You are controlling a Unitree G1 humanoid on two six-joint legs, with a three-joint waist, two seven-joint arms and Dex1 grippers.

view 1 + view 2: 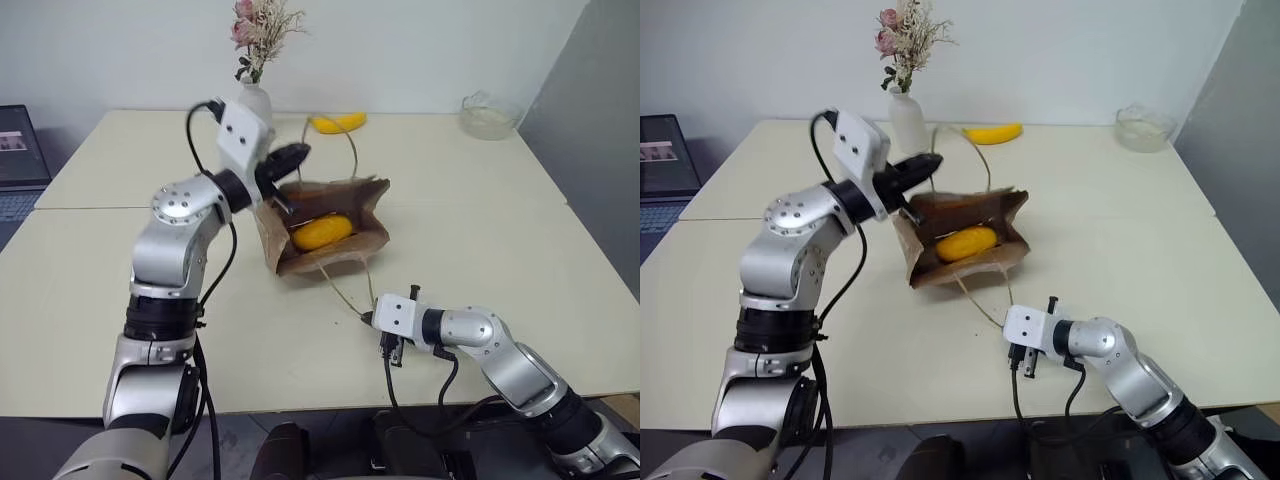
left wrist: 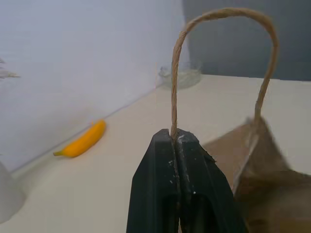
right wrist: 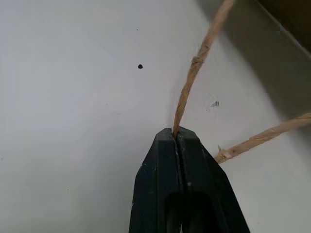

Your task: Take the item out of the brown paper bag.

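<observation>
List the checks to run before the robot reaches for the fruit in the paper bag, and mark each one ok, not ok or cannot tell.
1. Left gripper shut on the upper handle: ok.
2. Right gripper shut on the lower handle: ok.
3. Bag mouth held open: ok.
4. Fruit visible inside: ok.
5. A gripper free to take the fruit: not ok.
6. Banana apart from the bag: ok.

One bag (image 1: 330, 235), one mango (image 1: 322, 232), one banana (image 1: 338, 123), one vase (image 1: 254, 103), one bowl (image 1: 490, 115).
</observation>
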